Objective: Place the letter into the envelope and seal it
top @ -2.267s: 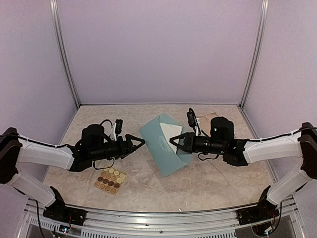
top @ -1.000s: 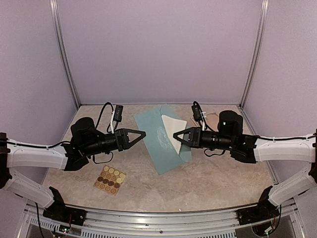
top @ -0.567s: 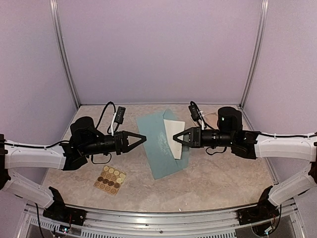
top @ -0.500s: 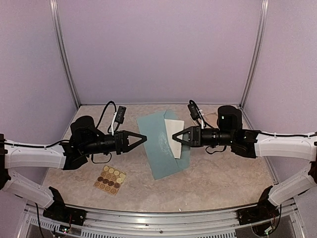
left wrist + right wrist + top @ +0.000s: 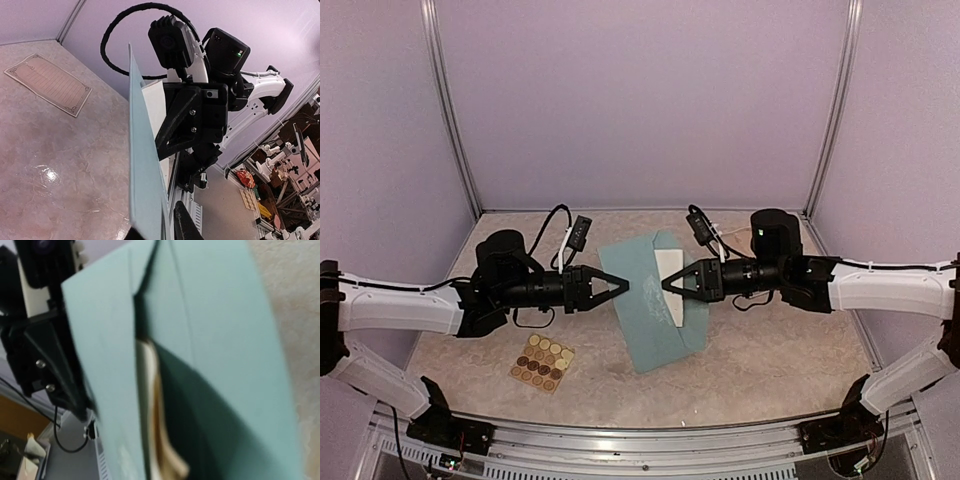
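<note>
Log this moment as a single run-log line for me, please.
stage: inserting letter | envelope: raised, tilted, left gripper slightly open at its edge, right gripper shut on it | letter: partly inside | seal: not done

Left pincer (image 5: 623,285) — now at envelope (image 5: 655,330) edge

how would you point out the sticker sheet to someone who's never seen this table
On the marbled table, look near the front, below the left arm. The sticker sheet lies flat there: tan, with rows of round dots, unlike the plain teal envelope held upright at centre.
</note>
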`<state>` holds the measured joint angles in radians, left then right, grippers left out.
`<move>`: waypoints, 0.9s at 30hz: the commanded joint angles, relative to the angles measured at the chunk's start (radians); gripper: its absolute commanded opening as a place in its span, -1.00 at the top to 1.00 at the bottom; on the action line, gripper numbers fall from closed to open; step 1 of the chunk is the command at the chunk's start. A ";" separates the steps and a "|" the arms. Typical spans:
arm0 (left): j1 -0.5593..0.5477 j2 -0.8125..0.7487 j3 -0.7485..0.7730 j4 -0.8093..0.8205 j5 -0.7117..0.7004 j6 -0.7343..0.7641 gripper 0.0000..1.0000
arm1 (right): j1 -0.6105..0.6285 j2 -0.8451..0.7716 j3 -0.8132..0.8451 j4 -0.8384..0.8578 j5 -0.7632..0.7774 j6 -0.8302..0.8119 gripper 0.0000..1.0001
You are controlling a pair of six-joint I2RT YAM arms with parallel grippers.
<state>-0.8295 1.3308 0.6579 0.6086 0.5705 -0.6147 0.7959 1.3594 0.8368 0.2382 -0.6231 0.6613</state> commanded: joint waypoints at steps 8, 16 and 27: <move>-0.016 0.033 0.041 0.001 0.013 0.031 1.00 | 0.017 -0.022 0.056 -0.124 0.034 -0.093 1.00; -0.014 -0.011 0.020 0.007 0.004 0.030 1.00 | -0.001 -0.084 0.001 -0.096 0.077 -0.058 0.59; -0.023 -0.016 0.020 0.010 0.029 0.027 1.00 | -0.006 -0.109 -0.029 -0.037 0.057 -0.037 0.80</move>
<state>-0.8402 1.3373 0.6792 0.5961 0.5720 -0.5968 0.7990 1.2667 0.8196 0.1574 -0.5587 0.6189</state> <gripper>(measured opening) 0.004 0.124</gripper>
